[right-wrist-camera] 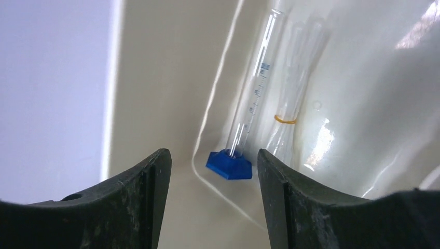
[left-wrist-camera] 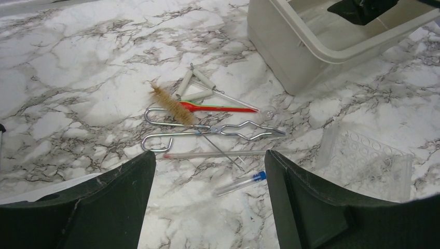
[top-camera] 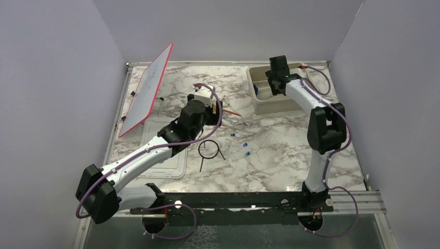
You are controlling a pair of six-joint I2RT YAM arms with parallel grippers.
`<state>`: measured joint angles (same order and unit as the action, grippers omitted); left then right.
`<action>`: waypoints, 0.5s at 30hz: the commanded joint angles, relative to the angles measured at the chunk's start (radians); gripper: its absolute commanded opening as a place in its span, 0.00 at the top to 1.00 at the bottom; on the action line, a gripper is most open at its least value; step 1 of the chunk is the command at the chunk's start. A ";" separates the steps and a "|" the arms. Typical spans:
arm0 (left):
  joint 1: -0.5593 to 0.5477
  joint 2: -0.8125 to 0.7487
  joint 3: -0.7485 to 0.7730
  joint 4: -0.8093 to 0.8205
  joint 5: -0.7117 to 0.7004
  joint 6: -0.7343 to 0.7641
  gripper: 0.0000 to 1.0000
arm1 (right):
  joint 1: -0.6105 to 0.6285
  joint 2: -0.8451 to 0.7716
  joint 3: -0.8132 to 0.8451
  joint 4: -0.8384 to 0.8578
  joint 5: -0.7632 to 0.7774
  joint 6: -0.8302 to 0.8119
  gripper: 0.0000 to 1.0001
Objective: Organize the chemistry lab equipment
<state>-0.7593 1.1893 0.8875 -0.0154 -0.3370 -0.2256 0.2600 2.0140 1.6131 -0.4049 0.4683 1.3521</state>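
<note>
Chemistry lab equipment, sorting in hand: a few pieces in the tub, most of it loose on the marble.

Closest to my bases lie the black wire ring (top-camera: pixel 208 149) and two blue-capped tubes (top-camera: pixel 245 154), well apart from both of my grippers. My left gripper (left-wrist-camera: pixel 209 155) hangs wide apart and empty. Just ahead of it lies a lone blue-capped tube (left-wrist-camera: pixel 239 183). Past that, the silvery wire tongs (left-wrist-camera: pixel 207 128), orange-red stick (left-wrist-camera: pixel 223 108) and bristle brush (left-wrist-camera: pixel 171 104) crowd together. Farther off, over the beige tub (left-wrist-camera: pixel 290 57), my right gripper (right-wrist-camera: pixel 212 153) is spread and holds nothing. Beyond it a glass cylinder (right-wrist-camera: pixel 254 88) on its small blue hexagonal piece (right-wrist-camera: pixel 230 165) lies against the wall. I judge that drop finished. The next pick suits my left: square up across the lone tube without dragging its neighbours.
</note>
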 commanded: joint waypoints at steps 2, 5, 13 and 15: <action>0.006 -0.020 0.009 0.020 0.019 -0.006 0.20 | -0.005 -0.138 -0.051 0.055 -0.013 -0.211 0.33; 0.007 -0.032 0.010 0.017 0.002 -0.010 0.20 | -0.002 -0.204 -0.079 0.119 -0.099 -0.387 0.33; 0.010 -0.075 0.012 -0.007 -0.085 -0.038 0.20 | 0.082 -0.311 -0.101 0.212 -0.431 -0.825 0.45; 0.012 -0.090 0.018 -0.020 -0.112 -0.046 0.20 | 0.141 -0.319 -0.107 0.205 -0.448 -0.899 0.49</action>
<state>-0.7544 1.1469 0.8879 -0.0269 -0.3721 -0.2466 0.3027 1.7294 1.5185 -0.2333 0.1764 0.7097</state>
